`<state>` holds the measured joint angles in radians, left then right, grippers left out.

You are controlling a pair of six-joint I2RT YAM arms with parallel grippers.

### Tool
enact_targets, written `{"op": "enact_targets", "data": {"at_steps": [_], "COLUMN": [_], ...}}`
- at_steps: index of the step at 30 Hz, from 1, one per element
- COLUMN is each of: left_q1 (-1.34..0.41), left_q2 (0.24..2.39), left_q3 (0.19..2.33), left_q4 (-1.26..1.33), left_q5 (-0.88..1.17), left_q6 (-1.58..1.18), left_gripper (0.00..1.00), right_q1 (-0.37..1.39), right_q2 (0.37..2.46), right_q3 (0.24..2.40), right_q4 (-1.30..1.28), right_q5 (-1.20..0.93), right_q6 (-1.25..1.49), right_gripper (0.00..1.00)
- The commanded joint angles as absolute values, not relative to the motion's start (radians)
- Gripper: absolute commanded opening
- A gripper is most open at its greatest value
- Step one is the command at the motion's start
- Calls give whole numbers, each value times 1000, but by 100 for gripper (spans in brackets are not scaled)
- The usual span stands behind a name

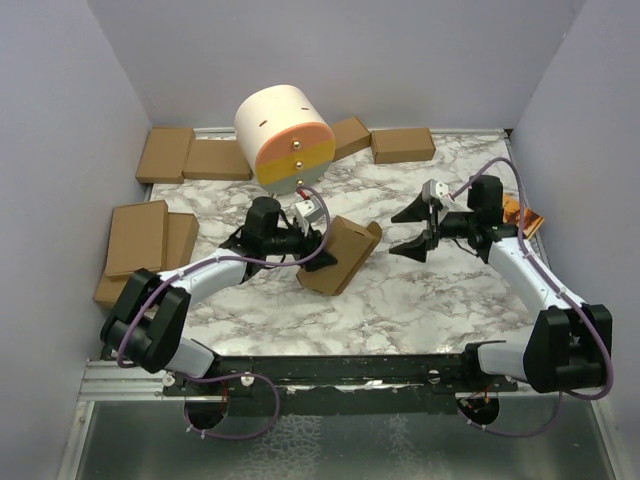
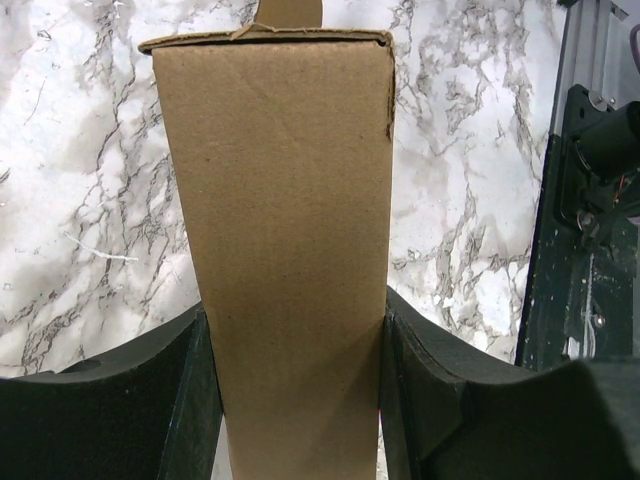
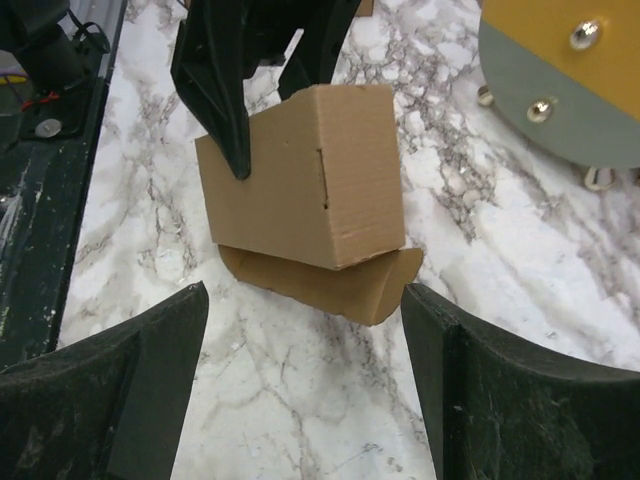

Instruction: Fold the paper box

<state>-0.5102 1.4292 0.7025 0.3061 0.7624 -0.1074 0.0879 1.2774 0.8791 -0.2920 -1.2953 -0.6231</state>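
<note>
Bright, even, diffuse light from above, no hard glare. Soft, faint shadows on the marble table (image 1: pixel 400 300) under the left gripper (image 1: pixel 320 252) and the paper box (image 1: pixel 345 258) it grips. In both wrist views the near fingers (image 3: pixel 110 390) are dark, underexposed and soft-focused. Marble between the right gripper (image 1: pixel 408 233) tips is sharp. Mild wide-angle bend at wrist-view edges. Top view slightly grainy.

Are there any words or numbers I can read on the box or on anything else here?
No words or numbers can be read anywhere.
The box is plain brown, with no print.
The spare boxes are plain too.
The orange booklet may carry print, but it is too small and too hidden to read.
</note>
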Motion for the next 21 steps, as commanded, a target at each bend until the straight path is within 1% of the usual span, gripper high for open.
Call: {"op": "enact_targets", "data": {"at_steps": [1, 4, 10, 12, 15, 18, 21], "left_q1": [-512, -512, -512, -513, -514, -513, -514], "left_q2": [1453, 1459, 1458, 1459, 1460, 1455, 1457], "left_q3": [744, 744, 741, 741, 740, 736, 736], "left_q4": [251, 252, 262, 262, 264, 269, 272], "left_q5": [796, 800, 807, 808, 810, 810, 813], "left_q6": [-40, -35, -35, -36, -36, -37, -38], "left_gripper": [27, 26, 26, 27, 27, 26, 26], "right_q1": [87, 87, 93, 120, 168, 170, 170], "right_q2": [1238, 1249, 1283, 1294, 1313, 1338, 1368], "right_q3": [766, 711, 678, 663, 667, 699, 699], "right_q4": [63, 184, 281, 320, 333, 333, 348], "right_q5": [-1290, -1273, -1243, -1235, -1135, -1021, -1004], "right_q6": [-396, -316, -278, -279, -296, -232, -207], "right_gripper": [78, 78, 77, 76, 76, 75, 73]}}
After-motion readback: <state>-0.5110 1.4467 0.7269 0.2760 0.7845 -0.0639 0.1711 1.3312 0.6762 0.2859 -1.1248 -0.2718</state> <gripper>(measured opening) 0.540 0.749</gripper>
